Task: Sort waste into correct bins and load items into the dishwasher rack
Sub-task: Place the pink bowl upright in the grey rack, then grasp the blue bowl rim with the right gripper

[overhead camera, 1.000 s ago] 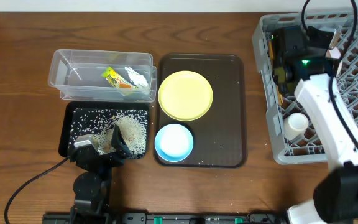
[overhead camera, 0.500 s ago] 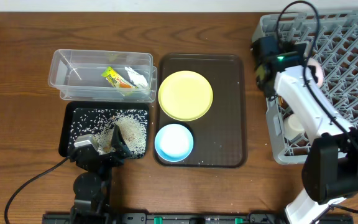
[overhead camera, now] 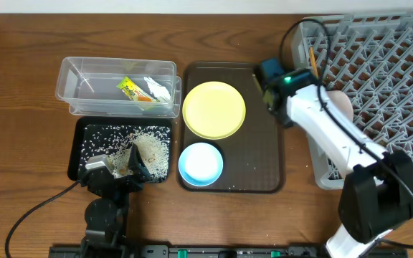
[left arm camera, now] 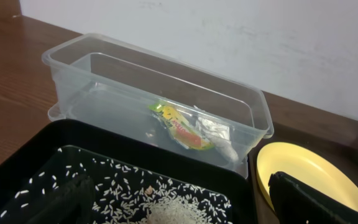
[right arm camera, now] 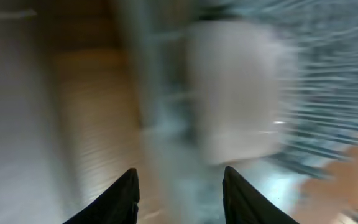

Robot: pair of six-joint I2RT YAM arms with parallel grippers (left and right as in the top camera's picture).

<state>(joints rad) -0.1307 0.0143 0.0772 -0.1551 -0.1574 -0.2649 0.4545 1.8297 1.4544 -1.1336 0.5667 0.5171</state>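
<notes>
The clear tub (overhead camera: 92, 89) holds the green-and-orange wrapper (overhead camera: 130, 89) and the white scrap (overhead camera: 157, 89); both also show in the left wrist view, wrapper (left arm camera: 182, 124) and scrap (left arm camera: 216, 132). Rice grains (overhead camera: 149, 149) lie in the black tray (overhead camera: 77, 147). My left gripper (overhead camera: 115, 170) is open and empty over that tray's front edge. The yellow plate (overhead camera: 214, 109) and light-blue bowl (overhead camera: 201, 163) sit on the brown tray (overhead camera: 264, 150). My right gripper (overhead camera: 269, 74) is open and empty between the plate and the grey rack (overhead camera: 386, 72). A chopstick (overhead camera: 312, 56) stands in the rack. The cup is in the rack.
The right wrist view is blurred by motion; only the two spread fingers (right arm camera: 179, 186) and a pale blur show. A pale round part of the right arm shows over the rack. Bare wooden table surrounds the containers.
My right arm has swung left out of the rack to above the brown tray's right edge. The left arm has not moved.
</notes>
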